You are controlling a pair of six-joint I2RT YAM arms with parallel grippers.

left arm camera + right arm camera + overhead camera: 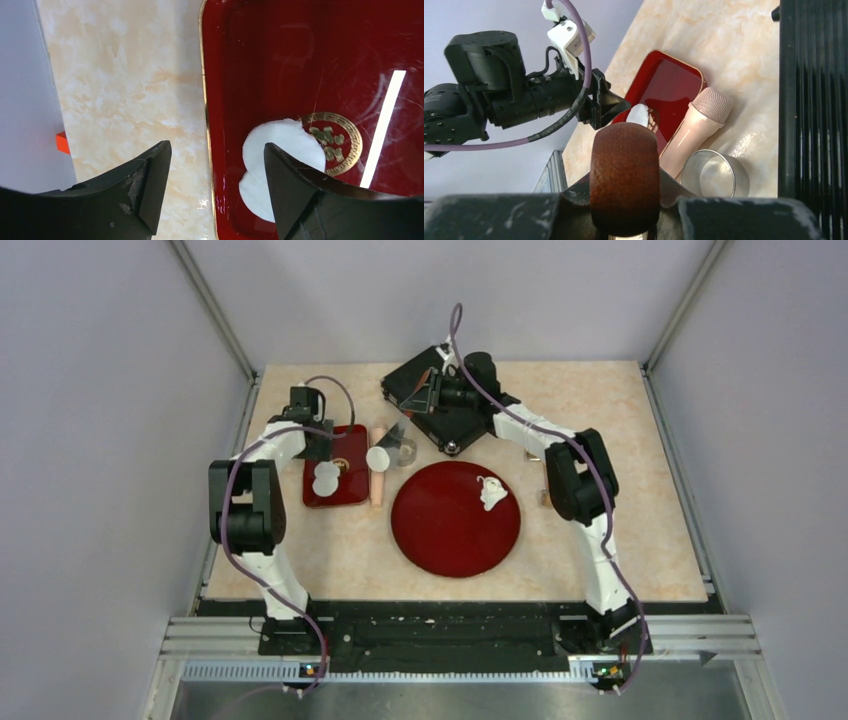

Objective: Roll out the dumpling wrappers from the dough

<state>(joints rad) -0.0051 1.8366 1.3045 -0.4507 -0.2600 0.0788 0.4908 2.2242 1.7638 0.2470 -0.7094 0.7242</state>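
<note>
Two overlapping dumpling wrappers (pixel 282 142) lie in the red rectangular tray (pixel 300 55), and they also show in the top view (pixel 325 478). My left gripper (pixel 217 165) is open and empty, straddling the tray's left rim, with its right finger over the wrappers. My right gripper (pixel 624 197) is shut on a brown wooden handle (pixel 624 170). A third wrapper (pixel 380 457) rides on the tool's far end beside the tray and shows past the handle (pixel 639 114). The ragged dough (pixel 490 490) lies on the round red plate (pixel 450 530).
A pink toy microphone (pixel 378 483) lies along the tray's right side, with the ring cutter (pixel 406 450) next to it. A black square object (pixel 455 420) sits at the back, under my right wrist. Walls close in the left, right and back.
</note>
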